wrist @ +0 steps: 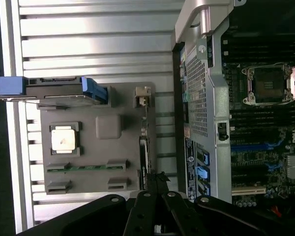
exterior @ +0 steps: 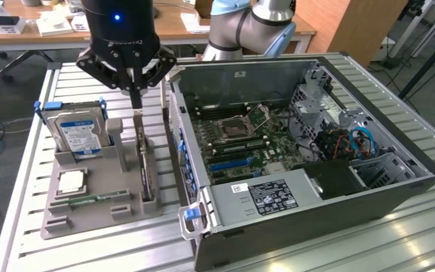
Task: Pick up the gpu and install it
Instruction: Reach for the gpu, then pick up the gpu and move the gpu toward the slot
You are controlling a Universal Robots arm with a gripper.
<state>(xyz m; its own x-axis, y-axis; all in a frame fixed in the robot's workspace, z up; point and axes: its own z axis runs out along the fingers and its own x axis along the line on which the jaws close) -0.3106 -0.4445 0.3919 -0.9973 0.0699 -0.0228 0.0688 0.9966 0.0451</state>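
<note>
Black gripper [exterior: 136,105], look, a blue light [exterior: 116,17] glowing on its body, pale lettering underneath, and the silver-grey arm [exterior: 237,25] wears pale-blue joint caps.

Wooden desk [exterior: 168,22] behind, wooden panel [exterior: 353,22] beside it, grey floor [exterior: 6,107]

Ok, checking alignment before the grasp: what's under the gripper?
The gpu, standing on edge in the grey holder. The holder's slot covers its lower edge.

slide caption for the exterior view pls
Shut hand poised over the gpu standing on edge in its grey holder, beside the open computer case
</note>
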